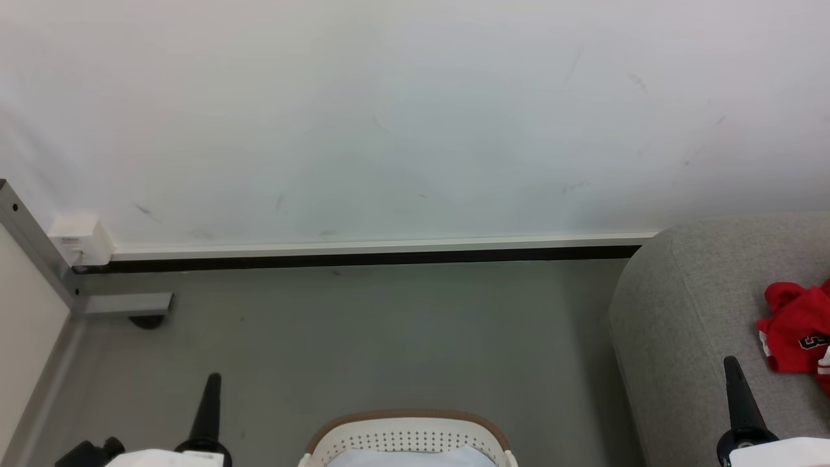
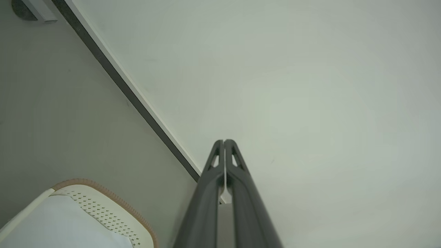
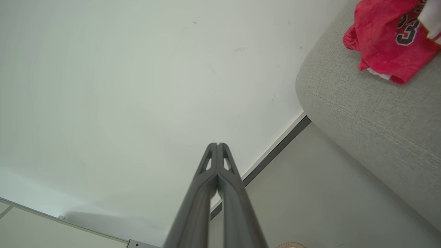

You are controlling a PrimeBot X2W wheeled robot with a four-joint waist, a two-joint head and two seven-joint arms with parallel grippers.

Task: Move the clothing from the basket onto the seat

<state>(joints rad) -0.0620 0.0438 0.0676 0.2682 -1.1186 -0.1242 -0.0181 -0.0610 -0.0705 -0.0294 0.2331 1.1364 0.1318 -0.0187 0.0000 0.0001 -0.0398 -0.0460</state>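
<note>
My L gripper (image 1: 213, 384) and R gripper (image 1: 732, 366) point at the wall, fingers pressed together, holding nothing. Red clothing (image 1: 796, 332) lies on the sofa (image 1: 694, 298), R side. Basket (image 1: 408, 418) sits btwn my arms.

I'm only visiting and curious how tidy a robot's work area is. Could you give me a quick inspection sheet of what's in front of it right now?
Surface: grey floor, a few faint specks.
Job's things: red clothing lies bunched on the grey sofa; basket at bottom centre of the head view, pale material inside, what it is I cannot tell.
Clutter: nothing seen.
Grippers: left gripper and right gripper both shut, holding nothing, fingers pointing at the wall.
Cables: nothing seen.
Surroundings: scuffed white wall with dark baseboard; metal frame foot and white box at the left.
</note>
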